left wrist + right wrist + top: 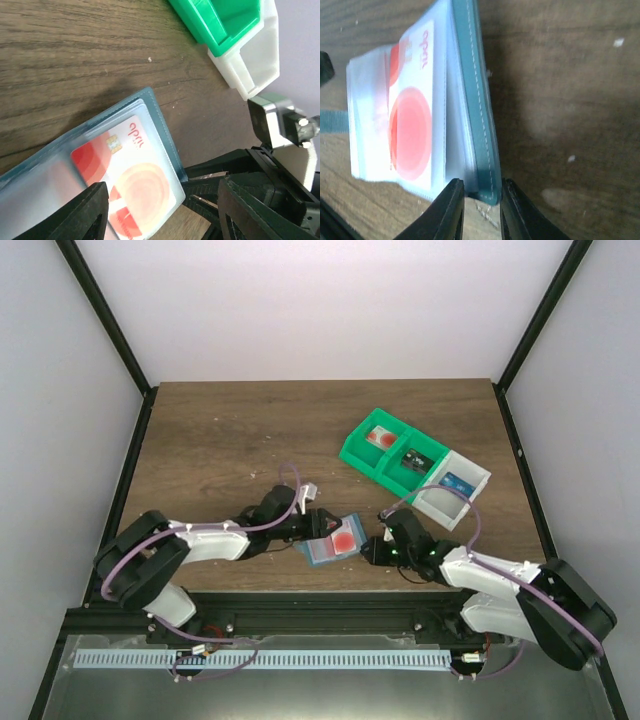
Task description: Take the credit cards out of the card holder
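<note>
Top view: the card holder lies open on the worktop, between the left claw and the right claw.

Left wrist: the left claw's fingers stand apart, straddling the holder's corner; a credit card sits in its clear pocket.

Right wrist: the right claw pinches the holder's teal edge.

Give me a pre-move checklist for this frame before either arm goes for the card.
1. Card holder open, card face showing: ok.
2. Credit card pulled out of the holder: not ok, it sits inside.
3. Right gripper straddling the holder's teal edge: ok.
4. Right gripper firmly clamped: cannot tell.
5. Left gripper open, near the card: ok.
</note>
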`<state>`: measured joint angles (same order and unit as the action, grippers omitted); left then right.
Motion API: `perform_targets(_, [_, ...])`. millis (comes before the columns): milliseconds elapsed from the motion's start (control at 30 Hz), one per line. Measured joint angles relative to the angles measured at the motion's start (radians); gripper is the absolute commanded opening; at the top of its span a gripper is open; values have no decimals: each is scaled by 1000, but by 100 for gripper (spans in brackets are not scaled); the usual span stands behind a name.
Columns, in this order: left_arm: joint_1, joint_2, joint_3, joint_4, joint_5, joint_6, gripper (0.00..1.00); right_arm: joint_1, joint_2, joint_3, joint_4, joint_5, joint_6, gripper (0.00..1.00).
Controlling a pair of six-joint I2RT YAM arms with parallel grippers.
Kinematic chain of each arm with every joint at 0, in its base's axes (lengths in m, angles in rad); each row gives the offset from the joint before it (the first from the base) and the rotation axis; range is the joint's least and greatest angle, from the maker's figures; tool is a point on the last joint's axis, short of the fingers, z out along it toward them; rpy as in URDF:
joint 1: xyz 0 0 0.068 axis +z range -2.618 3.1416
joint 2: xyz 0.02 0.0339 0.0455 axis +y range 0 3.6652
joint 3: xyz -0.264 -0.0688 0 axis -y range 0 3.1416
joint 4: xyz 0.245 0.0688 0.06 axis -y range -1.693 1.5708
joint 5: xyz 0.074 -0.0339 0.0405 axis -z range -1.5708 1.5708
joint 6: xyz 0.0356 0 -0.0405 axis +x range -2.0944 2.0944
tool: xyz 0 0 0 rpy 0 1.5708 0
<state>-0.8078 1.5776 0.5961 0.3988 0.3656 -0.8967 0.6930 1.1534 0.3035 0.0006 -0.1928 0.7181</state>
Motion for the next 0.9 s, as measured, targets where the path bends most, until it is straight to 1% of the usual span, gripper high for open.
perform_targets(133, [0, -81, -55, -25, -14, 8, 63, 23, -53, -26, -35, -21, 21, 22])
perform_targets(267, [-1, -111, -86, -34, -14, 8, 61, 26, -126, -13, -119, -6, 29, 22])
perform_targets(367, [-2, -111, -100, -26, -3, 0, 62, 27, -182, 31, -193, 11, 31, 22])
perform_targets(467, [-3, -103, -109, 1, 15, -17, 60, 27, -193, 93, -211, 10, 29, 24])
perform_targets(533, [-3, -86, -109, 28, 26, -27, 59, 29, -163, 137, -210, 10, 21, 27])
perform_targets(633, [-3, -49, -109, 59, 36, -43, 57, 30, -80, 195, -210, 29, 1, 28])
perform_targets(767, [-3, -16, -109, 79, 44, -57, 56, 31, 25, 233, -206, 75, -40, 27])
perform_targets(900, [-3, -15, -109, 77, 40, -61, 55, 31, 123, 243, -178, 79, -64, 24])
